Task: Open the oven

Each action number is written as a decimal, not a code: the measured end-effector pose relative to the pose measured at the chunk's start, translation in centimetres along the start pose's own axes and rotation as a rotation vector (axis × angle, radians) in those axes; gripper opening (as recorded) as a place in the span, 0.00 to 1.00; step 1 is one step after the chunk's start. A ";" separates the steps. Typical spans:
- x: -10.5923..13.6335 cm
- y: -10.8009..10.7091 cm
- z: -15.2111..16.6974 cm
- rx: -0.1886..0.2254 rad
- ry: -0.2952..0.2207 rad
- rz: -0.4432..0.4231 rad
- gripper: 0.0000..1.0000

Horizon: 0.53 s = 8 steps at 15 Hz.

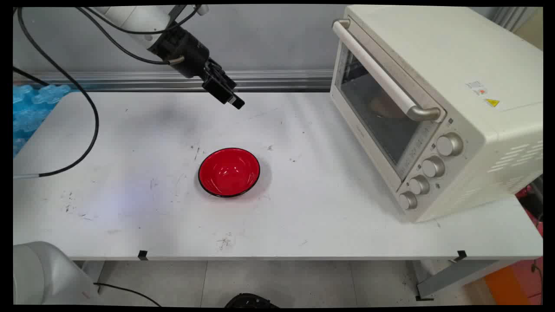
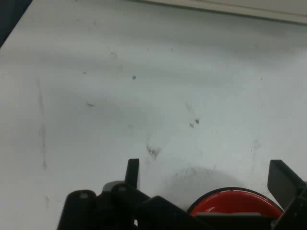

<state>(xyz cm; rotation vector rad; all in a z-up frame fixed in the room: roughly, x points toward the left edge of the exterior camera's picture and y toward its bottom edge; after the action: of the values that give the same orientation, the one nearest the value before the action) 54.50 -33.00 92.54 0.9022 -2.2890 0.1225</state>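
A red bowl [image 1: 229, 172] with a black rim stands upright and empty near the middle of the white table [image 1: 325, 216]. My gripper [image 1: 233, 100] hangs in the air above the table's far side, tilted down and to the right, well above and behind the bowl, touching nothing. In the hand view the two fingers [image 2: 133, 170] stand wide apart, so the gripper [image 2: 208, 175] is open with nothing between them. The bowl's rim [image 2: 235, 200] shows at the bottom of that view, partly hidden by the black linkage.
A cream toaster oven [image 1: 438, 99] stands at the table's right with its glass door shut; a faint brown shape shows behind the glass. A black cable [image 1: 93, 130] loops over the table's left side. Blue packing material [image 1: 30, 108] lies past the left edge.
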 end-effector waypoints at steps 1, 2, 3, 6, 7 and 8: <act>0.2 0.0 0.0 -0.002 0.001 0.003 1.00; 0.4 0.0 0.1 -0.004 0.002 0.007 1.00; 0.6 0.0 0.1 -0.005 0.002 0.009 1.00; 1.4 0.0 0.3 -0.009 0.010 0.020 0.00; 1.6 0.1 0.3 -0.010 0.012 0.023 0.00; 1.8 0.1 0.4 -0.012 0.014 0.025 0.00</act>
<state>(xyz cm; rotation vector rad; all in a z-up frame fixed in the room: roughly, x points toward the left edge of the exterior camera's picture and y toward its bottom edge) 53.27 -34.08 93.35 0.8640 -2.2865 0.1255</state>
